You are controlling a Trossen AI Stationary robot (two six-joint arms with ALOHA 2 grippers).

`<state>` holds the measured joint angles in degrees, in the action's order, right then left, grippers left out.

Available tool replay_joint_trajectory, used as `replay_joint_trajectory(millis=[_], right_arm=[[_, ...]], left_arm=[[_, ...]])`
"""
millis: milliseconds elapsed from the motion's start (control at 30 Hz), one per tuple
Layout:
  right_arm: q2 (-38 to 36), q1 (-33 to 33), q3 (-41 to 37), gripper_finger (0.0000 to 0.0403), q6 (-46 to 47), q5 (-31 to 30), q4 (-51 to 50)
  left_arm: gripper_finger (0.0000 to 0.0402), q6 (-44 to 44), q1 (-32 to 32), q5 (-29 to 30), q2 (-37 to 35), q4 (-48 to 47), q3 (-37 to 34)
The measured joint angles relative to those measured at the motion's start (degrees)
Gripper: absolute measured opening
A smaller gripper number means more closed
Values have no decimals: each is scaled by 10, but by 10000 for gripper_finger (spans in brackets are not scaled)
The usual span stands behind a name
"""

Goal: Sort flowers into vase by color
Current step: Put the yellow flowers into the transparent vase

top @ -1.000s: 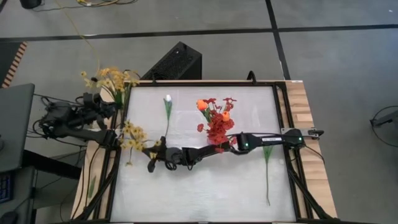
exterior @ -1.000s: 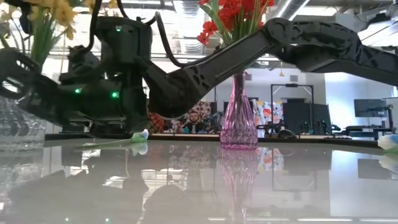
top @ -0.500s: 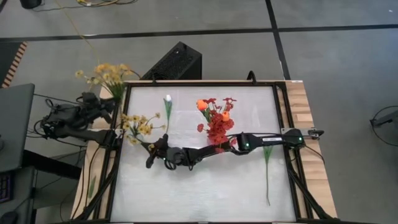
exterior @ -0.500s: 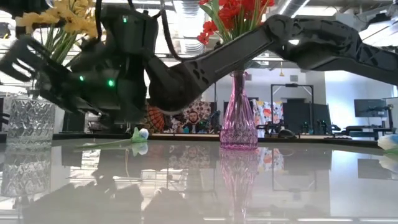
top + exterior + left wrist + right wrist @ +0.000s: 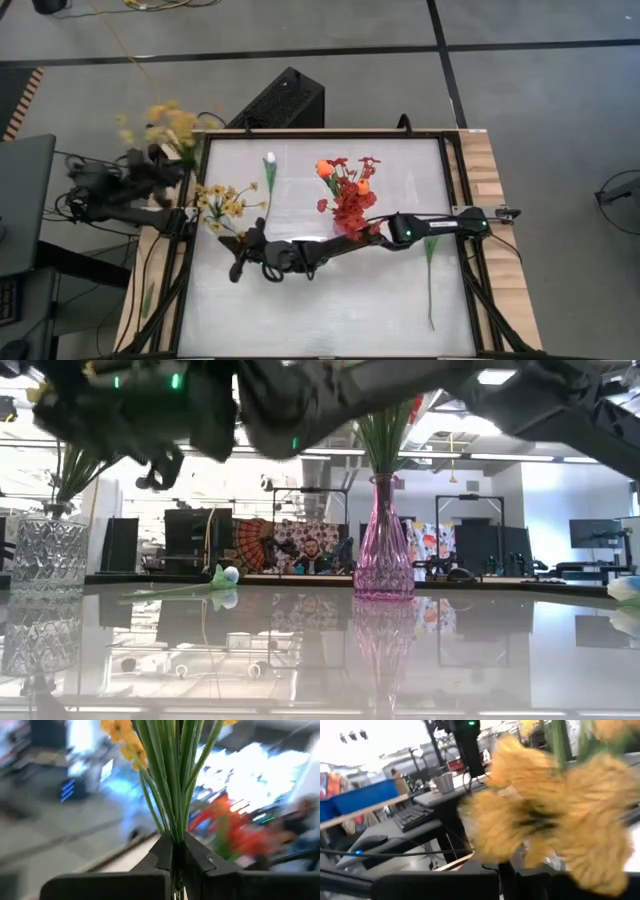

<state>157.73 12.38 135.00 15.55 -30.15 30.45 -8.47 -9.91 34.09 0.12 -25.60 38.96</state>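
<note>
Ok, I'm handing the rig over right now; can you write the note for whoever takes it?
Left gripper: shut on the green stems of a yellow blossom bunch, at the table's left edge.
Right gripper: shut but empty, lifted over the left of the table.
Done: red blossom sprays and orange tulip buds stand in the pink glass vase.
Left: get the held yellow bunch into the clear cut-glass vase; a white tulip bud and another green-stemmed flower lie on the table.
</note>
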Motion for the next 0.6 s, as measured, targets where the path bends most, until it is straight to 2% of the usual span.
replay_joint_trajectory(millis=[133, 200, 333, 467, 600], right_arm=[[-26, 0, 0, 20, -23, 3, -65], [-37, 0, 0, 20, -30, 3, -91], [-53, -1, 0, 21, -65, 3, -107], [-75, -1, 0, 36, -85, 3, -106], [-105, -1, 0, 66, -91, 28, -102]], left_arm=[[0, 37, 0, -150, 1, 121, 6], [0, 25, 0, -231, 1, 133, 5], [0, -1, 0, -328, 1, 133, 0], [0, -19, 0, -390, 1, 126, -11], [0, -35, 0, -396, 1, 121, -24]])
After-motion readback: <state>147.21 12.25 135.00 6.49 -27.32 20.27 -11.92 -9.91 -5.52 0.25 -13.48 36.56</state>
